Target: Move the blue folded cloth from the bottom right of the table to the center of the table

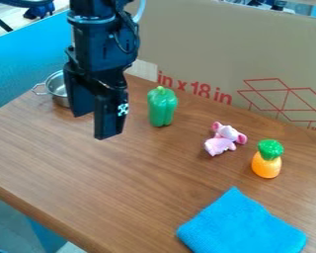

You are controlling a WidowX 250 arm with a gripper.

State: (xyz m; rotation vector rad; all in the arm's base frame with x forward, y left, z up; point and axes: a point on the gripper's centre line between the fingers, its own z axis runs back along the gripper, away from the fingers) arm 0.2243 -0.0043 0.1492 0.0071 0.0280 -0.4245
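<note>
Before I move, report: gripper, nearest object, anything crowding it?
Gripper open, empty, above table. Green pepper upright, close by. Metal pot partly hidden behind gripper.

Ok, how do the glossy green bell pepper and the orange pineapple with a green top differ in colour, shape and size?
The green bell pepper is green nearly all over; the orange pineapple is green only on top. The pepper is long and blocky, the pineapple rounded below a narrower, knobbly crown. The pepper also looks larger, though it stands farther back than the pineapple. Both stand upright on the wooden table.
</note>
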